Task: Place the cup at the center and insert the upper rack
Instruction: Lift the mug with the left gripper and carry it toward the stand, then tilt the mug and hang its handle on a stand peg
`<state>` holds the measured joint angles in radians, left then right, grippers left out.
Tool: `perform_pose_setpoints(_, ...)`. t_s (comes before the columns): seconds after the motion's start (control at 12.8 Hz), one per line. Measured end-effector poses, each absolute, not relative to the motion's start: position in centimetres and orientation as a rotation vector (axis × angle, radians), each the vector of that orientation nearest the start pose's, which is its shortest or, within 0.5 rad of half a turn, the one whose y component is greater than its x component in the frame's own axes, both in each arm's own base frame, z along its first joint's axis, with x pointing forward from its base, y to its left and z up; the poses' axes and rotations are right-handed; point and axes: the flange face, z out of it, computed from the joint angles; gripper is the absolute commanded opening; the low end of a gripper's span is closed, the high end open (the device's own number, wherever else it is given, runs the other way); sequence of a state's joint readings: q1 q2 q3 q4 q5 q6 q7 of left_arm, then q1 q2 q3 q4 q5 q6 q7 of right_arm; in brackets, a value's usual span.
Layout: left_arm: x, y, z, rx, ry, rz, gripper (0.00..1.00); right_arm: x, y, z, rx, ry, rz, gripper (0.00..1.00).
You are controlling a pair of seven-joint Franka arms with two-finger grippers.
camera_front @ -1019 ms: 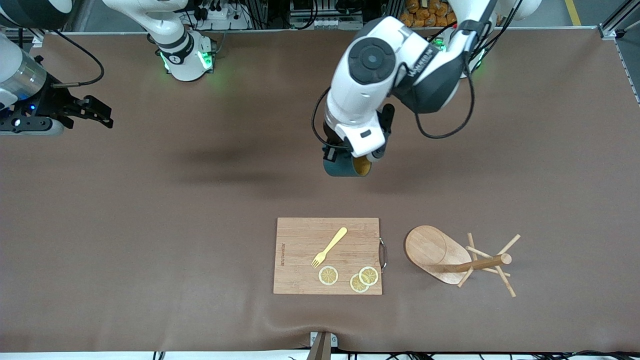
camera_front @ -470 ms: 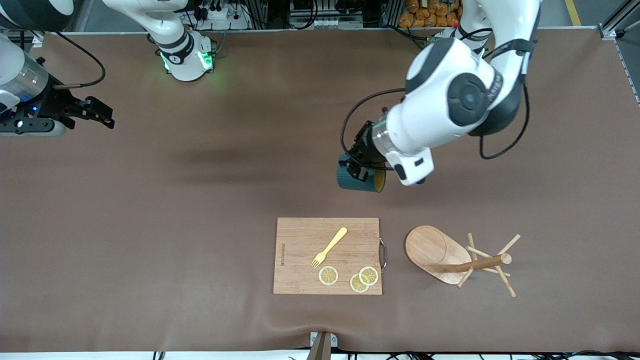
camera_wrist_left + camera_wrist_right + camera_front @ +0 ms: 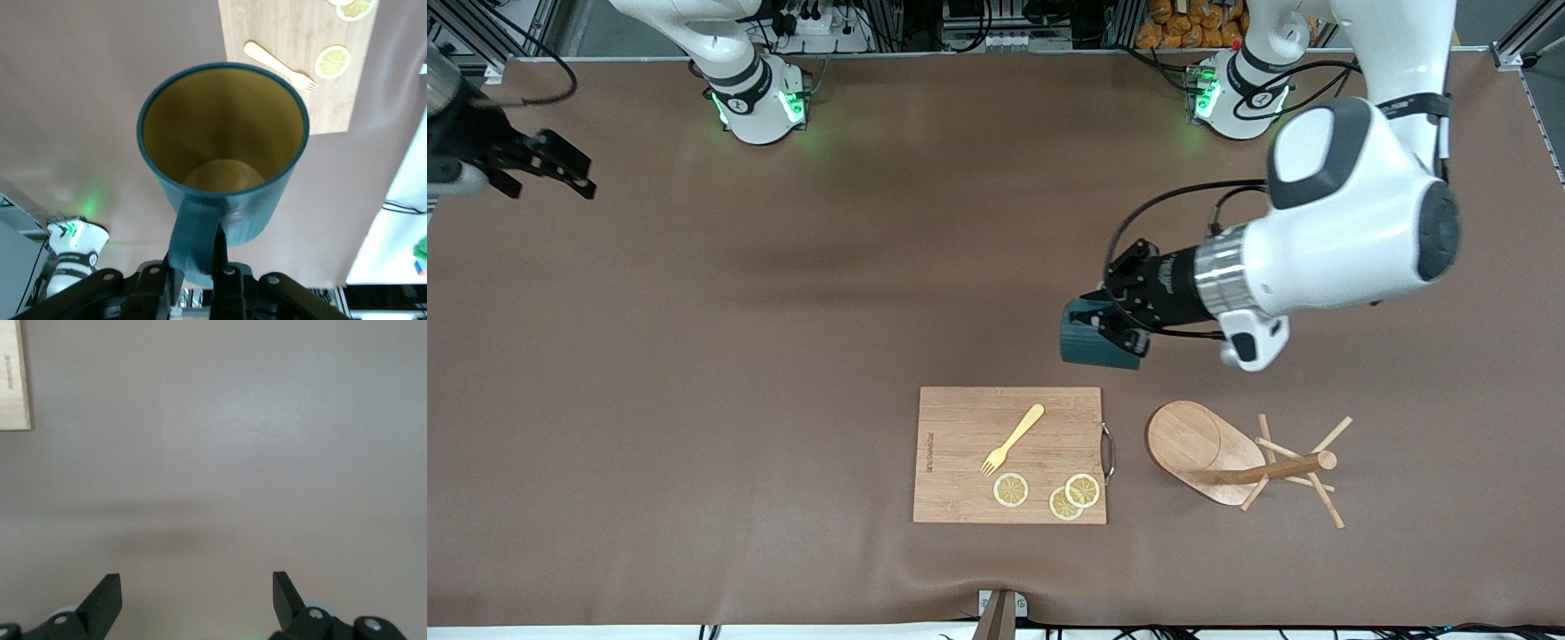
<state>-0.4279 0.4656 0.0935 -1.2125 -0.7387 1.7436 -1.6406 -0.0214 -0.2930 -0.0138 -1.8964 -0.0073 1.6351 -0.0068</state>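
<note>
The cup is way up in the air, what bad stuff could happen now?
The left gripper holds the cup only by its handle, so the cup could slip or swing. It is on its side, so it might land tipped. The upper rack stands upright nearby; a low pass could knock it.

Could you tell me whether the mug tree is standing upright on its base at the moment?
Yes, the mug tree stands upright on its base on the table, beside the cutting board.

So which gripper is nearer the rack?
Left. The left gripper, holding the cup, hangs just beside the rack; the right gripper waits open at the right arm's end of the table.
</note>
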Motion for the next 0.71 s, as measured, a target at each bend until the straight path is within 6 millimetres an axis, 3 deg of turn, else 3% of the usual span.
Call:
perform_pose_setpoints(0.16,64.5,-28.8,54.4,-2.636,-2.240,1.028,0.00,46.2,-2.7,64.2,-3.142,-0.002,-0.086,1.00)
perform_pose_setpoints(0.71,66.3,-25.1,55.1,-2.602,-2.352,1.295,0.00,46.1,-3.0,64.1,-3.139,-0.088,-0.041,1.00)
